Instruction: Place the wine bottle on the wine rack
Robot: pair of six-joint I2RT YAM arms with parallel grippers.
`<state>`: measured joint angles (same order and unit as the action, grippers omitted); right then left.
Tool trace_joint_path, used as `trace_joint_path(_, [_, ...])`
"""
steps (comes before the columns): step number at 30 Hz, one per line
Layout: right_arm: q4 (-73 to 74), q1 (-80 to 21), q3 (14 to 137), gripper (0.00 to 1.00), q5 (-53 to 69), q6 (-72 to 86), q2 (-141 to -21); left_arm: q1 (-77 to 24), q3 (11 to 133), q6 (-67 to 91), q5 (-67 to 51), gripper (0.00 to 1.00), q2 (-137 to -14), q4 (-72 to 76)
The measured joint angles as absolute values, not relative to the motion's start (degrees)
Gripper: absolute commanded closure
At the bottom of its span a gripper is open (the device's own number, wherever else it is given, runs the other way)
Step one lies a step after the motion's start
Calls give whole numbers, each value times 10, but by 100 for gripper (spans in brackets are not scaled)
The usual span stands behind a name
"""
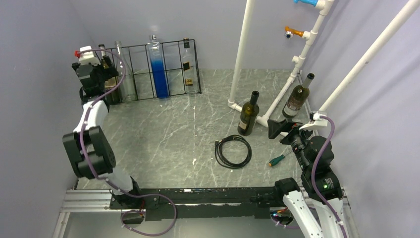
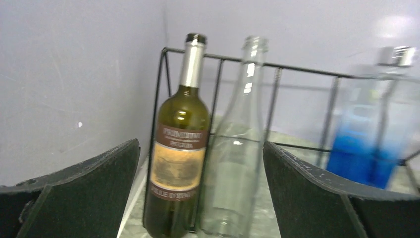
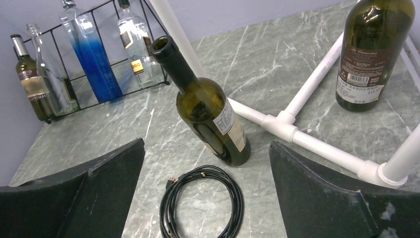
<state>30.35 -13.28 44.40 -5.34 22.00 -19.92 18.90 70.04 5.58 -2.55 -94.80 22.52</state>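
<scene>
Left end effector (image 2: pixel 200 148) is held spread before the black thin-wire wine rack (image 2: pixel 330 116) (far end blurred); right end effector (image 3: pixel 206 144) likewise spread.

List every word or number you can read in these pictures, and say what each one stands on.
"PRIMITIVO": top band of the label on the green bottle in the end slot of the wine rack; the lines beneath are blurred.
Right-hand bottle beside the white pipe frame: script name, small print and barcode digits too small to read.
Centre bottle: back label too small to read.
</scene>
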Motion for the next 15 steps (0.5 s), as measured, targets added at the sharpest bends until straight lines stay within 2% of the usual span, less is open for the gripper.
trace_joint_path(9, [304,-133,444,1,-37,227,-199,74,604,76,1,0,-740,224])
trace_joint_path(15, [312,-133,448,1,-15,246,-201,20,578,100,-28,1,-620,202])
